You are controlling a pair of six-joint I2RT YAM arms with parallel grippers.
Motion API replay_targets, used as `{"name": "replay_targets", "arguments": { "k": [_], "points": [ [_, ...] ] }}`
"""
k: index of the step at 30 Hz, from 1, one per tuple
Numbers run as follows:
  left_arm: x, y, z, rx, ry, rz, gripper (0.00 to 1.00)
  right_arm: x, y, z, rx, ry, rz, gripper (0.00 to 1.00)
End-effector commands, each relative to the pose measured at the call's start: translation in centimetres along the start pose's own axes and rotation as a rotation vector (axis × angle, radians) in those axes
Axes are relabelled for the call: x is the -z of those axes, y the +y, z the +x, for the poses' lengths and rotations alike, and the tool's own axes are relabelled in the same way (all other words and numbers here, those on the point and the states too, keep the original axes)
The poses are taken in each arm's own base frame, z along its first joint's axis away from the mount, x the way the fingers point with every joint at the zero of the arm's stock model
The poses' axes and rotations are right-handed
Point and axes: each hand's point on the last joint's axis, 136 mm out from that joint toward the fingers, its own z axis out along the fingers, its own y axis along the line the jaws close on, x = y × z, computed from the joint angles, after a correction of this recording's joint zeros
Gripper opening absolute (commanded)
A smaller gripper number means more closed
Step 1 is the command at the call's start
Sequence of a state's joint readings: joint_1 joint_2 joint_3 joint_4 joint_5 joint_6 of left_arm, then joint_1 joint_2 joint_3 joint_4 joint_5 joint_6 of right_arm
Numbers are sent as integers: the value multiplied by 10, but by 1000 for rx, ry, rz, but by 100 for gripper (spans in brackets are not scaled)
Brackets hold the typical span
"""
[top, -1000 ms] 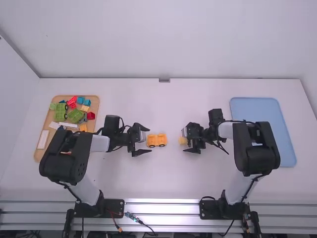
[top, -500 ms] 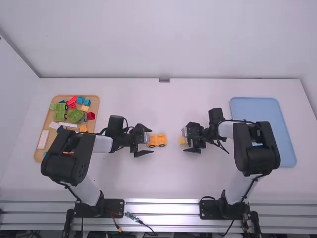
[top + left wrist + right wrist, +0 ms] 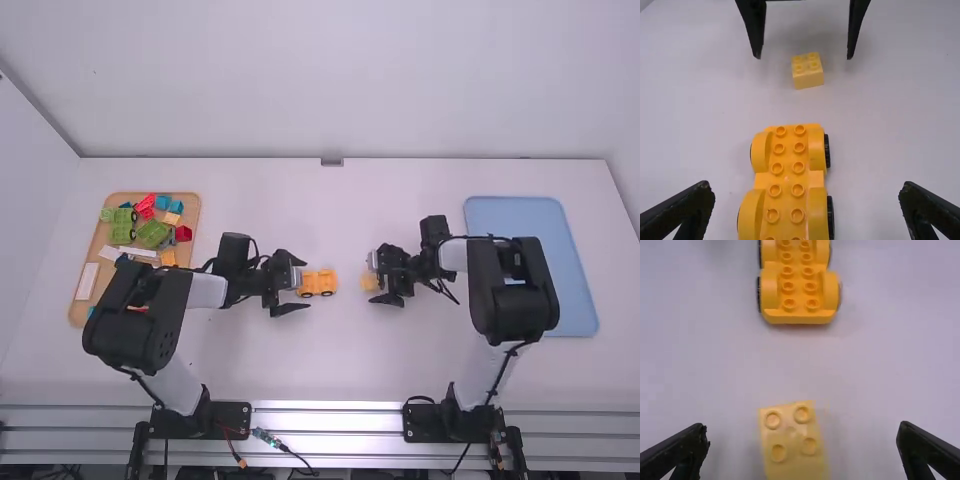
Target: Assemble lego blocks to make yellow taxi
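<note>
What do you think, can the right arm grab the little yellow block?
Probably yes. The right tool is open, with its fingers on either side of the little yellow block, and nothing seems in the way.

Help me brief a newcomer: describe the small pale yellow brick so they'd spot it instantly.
On the white table, find the right gripper. Between its open fingers, touched by neither, sits a small pale yellow brick with four studs on top. The wheeled car base nearby is longer, deeper orange-yellow and has many more studs.
</note>
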State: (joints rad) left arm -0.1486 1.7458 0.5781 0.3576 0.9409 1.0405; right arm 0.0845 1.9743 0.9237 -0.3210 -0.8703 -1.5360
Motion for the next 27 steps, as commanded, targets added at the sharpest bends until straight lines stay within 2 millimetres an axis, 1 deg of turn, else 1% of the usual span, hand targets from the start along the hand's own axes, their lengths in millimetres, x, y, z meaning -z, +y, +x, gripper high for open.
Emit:
{"name": "replay_targets", "arguments": {
  "k": [1,4,7,11,16,23,27],
  "points": [
    [-1,3,-4,-9,-12,4,99,4,-1,-6,41,-53,-31,99],
    [-1,3,-3,-6,-11,7,99,9,4,-11,75,-84,-55,99],
    [-1,3,-3,0,-11,6,99,9,3,-8,74,-88,-43,99],
    [-1,3,-3,0,-11,6,99,-4,-2,4,33,-116,-8,99],
    [-1,3,-3,0,-11,6,99,-4,-3,0,35,-132,-14,99],
    [-1,3,-4,-3,-12,4,99,-9,-4,4,19,-75,-31,100],
    [-1,3,-3,0,-11,6,99,-16,-5,7,-3,-39,-32,94]
  ]
}}
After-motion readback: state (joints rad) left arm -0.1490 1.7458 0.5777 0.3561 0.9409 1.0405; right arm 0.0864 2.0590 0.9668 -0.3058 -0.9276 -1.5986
